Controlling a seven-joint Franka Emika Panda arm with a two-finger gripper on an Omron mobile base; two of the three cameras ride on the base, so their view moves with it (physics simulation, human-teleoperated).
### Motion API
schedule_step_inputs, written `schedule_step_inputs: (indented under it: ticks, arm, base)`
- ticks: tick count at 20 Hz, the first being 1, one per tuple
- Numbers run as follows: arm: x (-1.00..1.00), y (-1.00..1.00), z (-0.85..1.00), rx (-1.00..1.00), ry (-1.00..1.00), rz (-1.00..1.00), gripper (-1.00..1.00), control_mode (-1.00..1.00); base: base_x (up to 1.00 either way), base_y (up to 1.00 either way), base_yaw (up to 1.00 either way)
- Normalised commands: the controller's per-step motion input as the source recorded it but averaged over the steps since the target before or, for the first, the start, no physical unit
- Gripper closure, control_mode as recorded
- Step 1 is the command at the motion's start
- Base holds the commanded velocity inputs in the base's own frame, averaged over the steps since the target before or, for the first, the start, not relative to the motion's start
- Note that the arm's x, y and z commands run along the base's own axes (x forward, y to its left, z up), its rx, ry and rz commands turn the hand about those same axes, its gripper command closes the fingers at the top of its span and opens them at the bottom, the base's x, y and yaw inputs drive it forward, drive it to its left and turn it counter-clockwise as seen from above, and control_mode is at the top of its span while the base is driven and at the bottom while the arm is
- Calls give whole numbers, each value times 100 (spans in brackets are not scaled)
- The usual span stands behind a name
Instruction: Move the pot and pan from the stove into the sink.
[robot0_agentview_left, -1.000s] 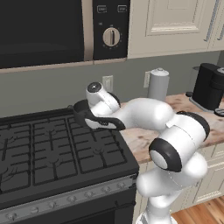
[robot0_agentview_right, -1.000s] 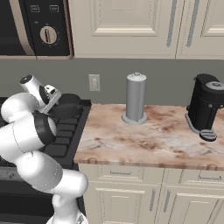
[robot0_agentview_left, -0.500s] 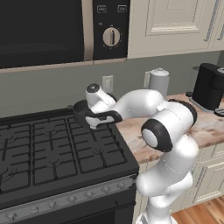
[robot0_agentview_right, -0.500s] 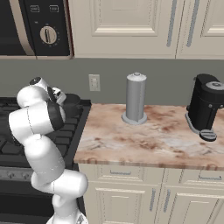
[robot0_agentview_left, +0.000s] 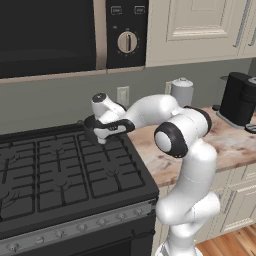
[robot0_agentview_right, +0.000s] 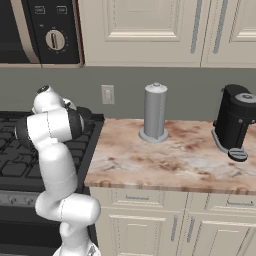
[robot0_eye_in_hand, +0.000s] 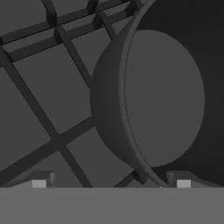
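The pot, dark grey and round, sits on the stove at its back right corner, on the black grates. In the hand view I look down into it, and its near rim runs between my two fingertips. My gripper hangs open just above that rim, one fingertip over the pot's inside and the other outside the wall. From the left base view the hand covers most of the pot. The pot peeks out behind the arm in the right base view. The pan and the sink are out of view.
A black microwave with a dial hangs above the stove. To the right runs a marbled counter with a grey paper-towel holder and a black coffee machine. A wall outlet sits behind the pot.
The arm's elbow and forearm have swung up and in toward the stove. The hand has stayed over the pot at the back right corner, jaws still open.
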Motion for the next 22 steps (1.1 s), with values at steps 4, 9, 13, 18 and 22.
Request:
schedule_step_inputs:
  ticks: [4, 9, 13, 18, 22]
  arm:
    - [4, 10, -2, -2, 1, 0, -100, -100]
    - [2, 0, -2, 0, 0, 0, -100, -100]
    - [24, 1, -25, 0, 0, 0, -100, -100]
    - [34, 1, -43, -3, 1, 0, -100, -100]
    - [43, 4, -48, -4, 3, 0, -100, -100]
  base:
    - [0, 0, 0]
    - [0, 0, 0]
    - [0, 0, 0]
    - [0, 0, 0]
    - [0, 0, 0]
